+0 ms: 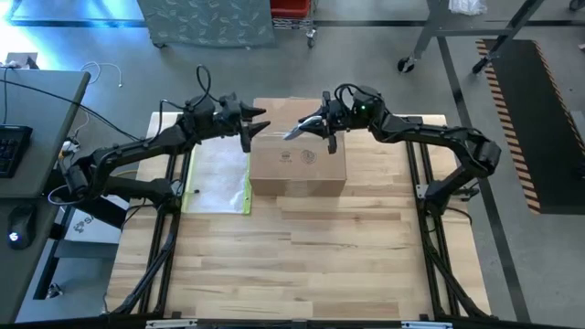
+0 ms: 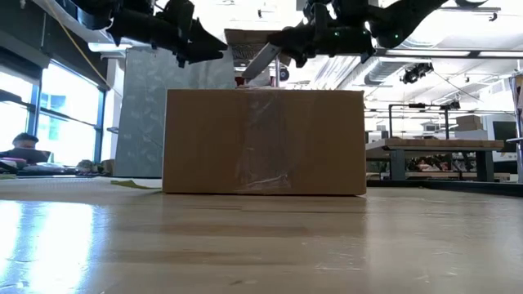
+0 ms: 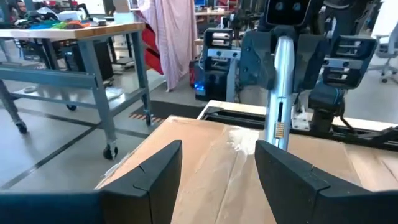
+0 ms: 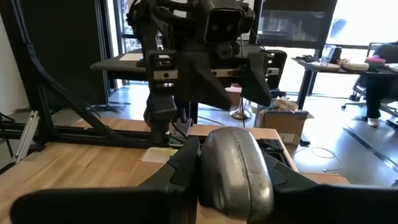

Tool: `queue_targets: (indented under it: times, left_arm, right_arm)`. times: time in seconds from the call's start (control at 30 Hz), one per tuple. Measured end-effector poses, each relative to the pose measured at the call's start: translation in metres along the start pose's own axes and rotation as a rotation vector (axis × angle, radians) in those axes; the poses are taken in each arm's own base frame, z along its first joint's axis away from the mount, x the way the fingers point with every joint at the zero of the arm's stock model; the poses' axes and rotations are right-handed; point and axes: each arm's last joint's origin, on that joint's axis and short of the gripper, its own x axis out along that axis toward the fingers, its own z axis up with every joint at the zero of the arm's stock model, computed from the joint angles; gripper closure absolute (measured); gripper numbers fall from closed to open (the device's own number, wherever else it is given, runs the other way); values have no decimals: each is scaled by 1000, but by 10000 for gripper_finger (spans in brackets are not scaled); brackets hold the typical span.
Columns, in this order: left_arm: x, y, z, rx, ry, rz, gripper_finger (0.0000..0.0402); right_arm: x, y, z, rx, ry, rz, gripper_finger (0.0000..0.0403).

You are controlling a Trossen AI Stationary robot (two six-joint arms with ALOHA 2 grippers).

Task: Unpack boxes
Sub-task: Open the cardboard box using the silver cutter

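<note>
We saw the carton, still sealed, at the table's far centre. The right gripper clasped a silvery cutter above its taped seam; the left gripper hovered unclenched. Next, we judged: slitting the tape.

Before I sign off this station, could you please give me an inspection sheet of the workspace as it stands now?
Surface: wooden table, bare toward the near edge.
Job's things: cardboard box at the far middle, top flaps closed and taped.
Clutter: clear sleeve with yellow edge flat beside the box on the left arm's side.
Grippers: left gripper open above the box's far left corner; right gripper shut on a metal tool over the box top.
Cables: black cables on both arms.
Surroundings: desk with keyboard and mouse; person seated in the low view.
</note>
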Motion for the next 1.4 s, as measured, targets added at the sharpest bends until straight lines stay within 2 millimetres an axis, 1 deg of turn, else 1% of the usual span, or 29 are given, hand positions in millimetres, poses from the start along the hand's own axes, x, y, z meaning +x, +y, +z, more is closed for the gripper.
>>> queue_targets:
  times: [0.07, 0.13, 0.23, 0.3, 0.33, 0.43, 0.53, 0.7, 0.87, 0.97, 1.03, 1.2, 1.3, 1.4]
  left_arm:
    - [-2, 8, 2, -11, 32, 28, 230]
    - [-3, 16, 7, -24, 55, 57, 255]
    - [-2, 29, 12, -33, 124, 94, 321]
    - [2, 36, 10, -16, 197, 103, 374]
    - [4, 40, 8, -11, 232, 110, 387]
    - [12, 54, -5, -36, 319, 134, 388]
    - [19, 68, -24, -78, 399, 161, 397]
    - [32, 78, -48, -122, 476, 158, 401]
    - [51, 74, -60, -112, 461, 59, 401]
    - [62, 67, -64, -97, 434, 10, 401]
    - [68, 61, -64, -90, 404, -45, 401]
    - [80, 35, -61, -59, 357, -160, 401]
    - [79, 23, -54, -17, 346, -164, 401]
    - [70, 13, -38, 38, 322, -122, 401]
  right_arm:
    - [0, 0, -1, 5, 5, 1, 342]
    - [0, 0, -1, 4, 11, 1, 342]
    - [0, 0, -2, 2, 14, 2, 342]
    - [1, 1, -2, 7, 19, 10, 342]
    - [1, 2, -3, 12, 26, 14, 342]
    - [2, 5, -4, 13, 39, 24, 342]
    - [2, 5, -3, 12, 37, 28, 342]
    - [-7, 10, 9, 10, 34, 25, 342]
    - [-18, 19, 24, -11, 28, 36, 342]
    - [-23, 25, 30, -14, 35, 44, 342]
    - [-27, 28, 34, -10, 41, 47, 342]
    - [-32, 38, 38, 11, 75, 61, 342]
    - [-32, 44, 33, 7, 120, 27, 342]
    - [-30, 51, 14, 7, 107, 18, 342]
